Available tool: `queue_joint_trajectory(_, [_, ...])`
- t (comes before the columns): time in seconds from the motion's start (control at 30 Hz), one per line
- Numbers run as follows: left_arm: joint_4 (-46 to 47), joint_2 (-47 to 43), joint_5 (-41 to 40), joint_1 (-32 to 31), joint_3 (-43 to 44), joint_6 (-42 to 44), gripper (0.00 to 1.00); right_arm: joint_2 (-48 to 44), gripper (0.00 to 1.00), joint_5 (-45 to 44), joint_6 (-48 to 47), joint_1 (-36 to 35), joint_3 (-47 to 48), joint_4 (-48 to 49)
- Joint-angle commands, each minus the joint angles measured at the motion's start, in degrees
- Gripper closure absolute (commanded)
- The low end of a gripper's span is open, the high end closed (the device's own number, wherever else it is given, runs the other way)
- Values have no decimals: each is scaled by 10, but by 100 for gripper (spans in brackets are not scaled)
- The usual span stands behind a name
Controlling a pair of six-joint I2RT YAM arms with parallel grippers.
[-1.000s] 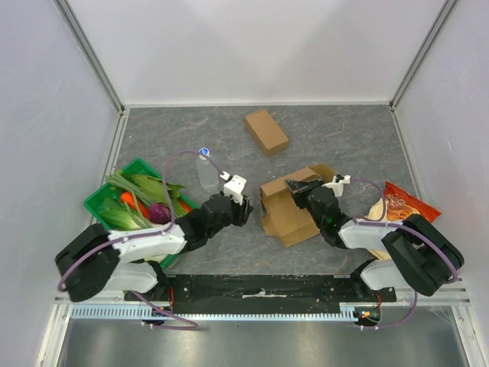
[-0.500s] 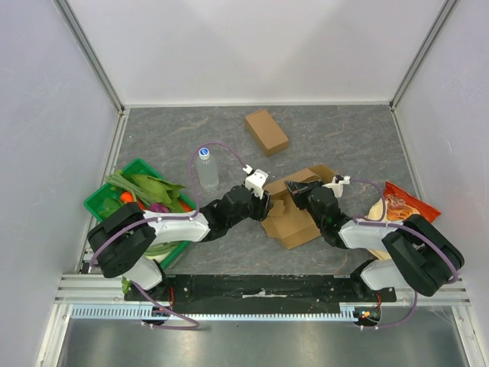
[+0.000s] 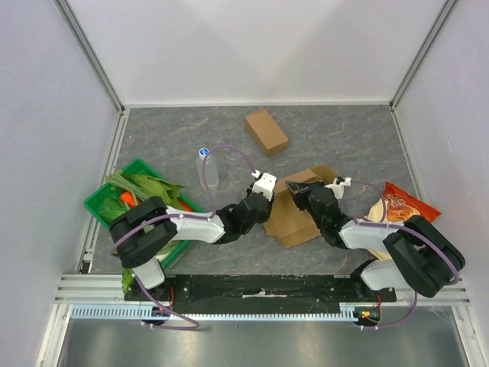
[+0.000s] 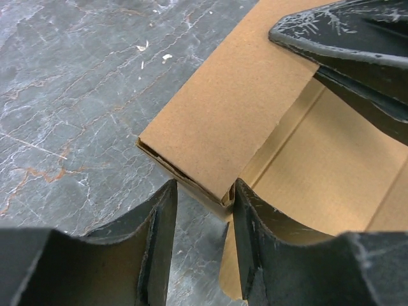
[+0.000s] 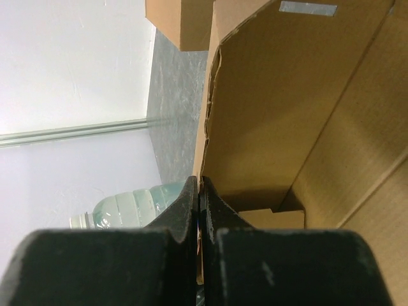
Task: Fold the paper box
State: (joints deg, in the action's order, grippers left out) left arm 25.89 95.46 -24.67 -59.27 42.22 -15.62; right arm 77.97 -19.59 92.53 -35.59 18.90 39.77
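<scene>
The open brown paper box [image 3: 294, 218] lies flat-side down in the middle of the table. My left gripper [image 3: 265, 203] is at the box's left edge. In the left wrist view it is open [image 4: 203, 188], and the corner of a doubled side flap [image 4: 217, 121] sits between its fingertips, touching the right finger [image 4: 252, 217]. My right gripper [image 3: 302, 191] is at the box's back wall. In the right wrist view it is shut [image 5: 199, 185] on the thin edge of that cardboard wall [image 5: 280, 108]. One of its fingers shows in the left wrist view [image 4: 344, 38].
A closed brown box [image 3: 267, 131] lies at the back. A water bottle [image 3: 208, 168] stands left of the open box. A green basket [image 3: 97, 206] of vegetables sits at the left. An orange snack bag [image 3: 397, 208] lies at the right.
My left arm has moved a little right, to the left edge of the paper box. The right gripper has kept its hold on the box wall.
</scene>
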Motion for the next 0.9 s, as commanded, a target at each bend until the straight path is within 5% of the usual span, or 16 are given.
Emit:
queue_joint_trajectory(0.0, [42, 36, -141, -22, 27, -8, 55, -16, 100, -4, 31, -12, 7, -30])
queue_joint_trajectory(0.17, [134, 67, -178, -40, 1, 2, 55, -39, 100, -34, 13, -29, -21, -14])
queue_joint_trajectory(0.37, [153, 83, -220, -45, -13, -24, 51, -26, 100, -41, 30, -33, -54, 20])
queue_joint_trajectory(0.87, [192, 163, -383, -52, 34, -31, 62, -3, 100, -55, 69, -56, -85, 55])
